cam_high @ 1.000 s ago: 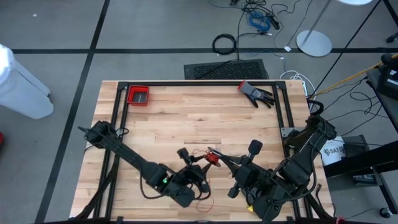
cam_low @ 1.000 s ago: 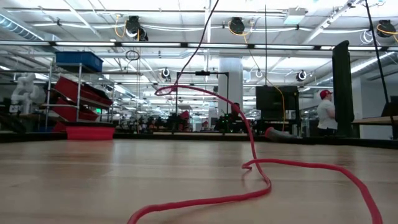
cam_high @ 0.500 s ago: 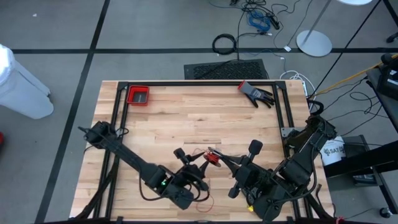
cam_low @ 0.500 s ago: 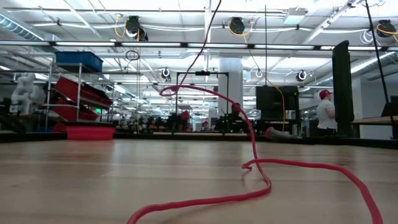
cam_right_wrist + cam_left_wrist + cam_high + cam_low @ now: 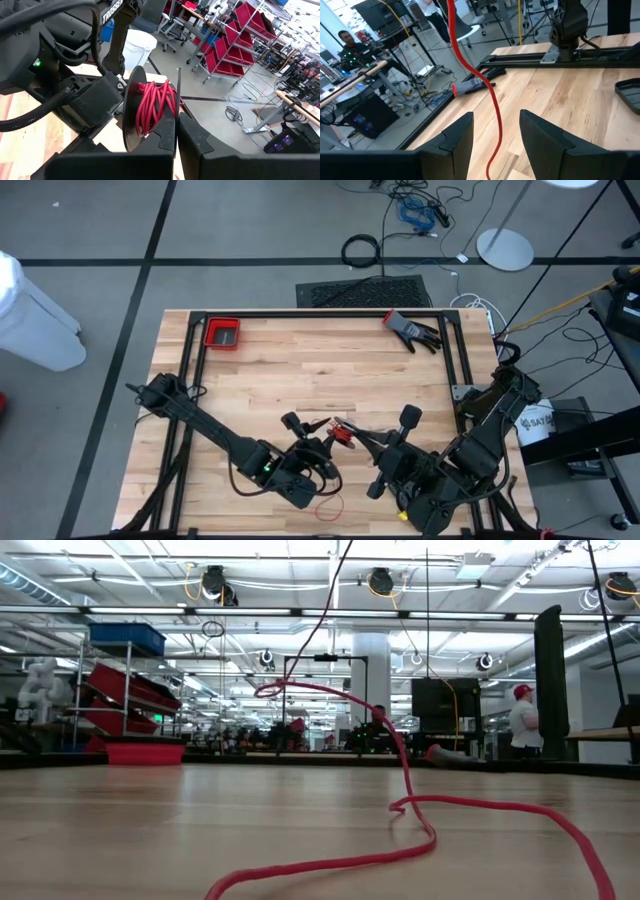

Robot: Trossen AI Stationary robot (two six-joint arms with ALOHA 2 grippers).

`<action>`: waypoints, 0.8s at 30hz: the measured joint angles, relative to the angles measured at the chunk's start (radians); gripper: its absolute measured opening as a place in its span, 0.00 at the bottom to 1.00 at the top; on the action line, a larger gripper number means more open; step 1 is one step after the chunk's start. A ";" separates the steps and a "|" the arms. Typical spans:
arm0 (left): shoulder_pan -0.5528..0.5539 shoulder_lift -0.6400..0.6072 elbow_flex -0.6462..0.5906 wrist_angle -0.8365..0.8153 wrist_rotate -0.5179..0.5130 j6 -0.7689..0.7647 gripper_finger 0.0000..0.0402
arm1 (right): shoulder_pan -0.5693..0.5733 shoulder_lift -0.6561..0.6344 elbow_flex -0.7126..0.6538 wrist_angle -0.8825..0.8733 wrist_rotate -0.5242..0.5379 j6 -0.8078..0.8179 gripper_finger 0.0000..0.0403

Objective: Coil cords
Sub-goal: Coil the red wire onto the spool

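Note:
A thin red cord rises from the table in a loop and lies slack near the front edge. Part of it is wound on a small black spool, seen with red windings in the right wrist view. My right gripper is shut on the spool at the table's front middle. My left gripper is open just left of the spool. In the left wrist view the cord runs between the fingers of my left gripper, with no contact visible. My right gripper pinches the spool's thin black flange between its two fingers, at the flange's lower edge. The spool stands on edge above the fingertips, its red windings beside the flange and a second black disc on their far side.
A red bin sits at the far left of the table and a black glove at the far right. A black frame rail runs along the far edge. A person in a red cap stands in the room beyond.
My left gripper has shifted slightly beside the spool. The cord's raised loop has swayed a little with it. The spool and my right gripper stay where they were.

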 joint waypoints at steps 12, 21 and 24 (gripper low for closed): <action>0.002 0.000 0.000 -0.013 0.005 0.009 0.35 | 0.000 0.000 0.000 0.001 0.000 0.000 0.00; 0.025 0.000 0.000 -0.027 0.049 0.002 0.27 | 0.000 0.000 0.000 0.002 0.000 0.000 0.00; 0.024 0.000 0.000 -0.027 0.048 0.002 0.26 | 0.000 0.000 0.000 0.002 0.000 0.000 0.00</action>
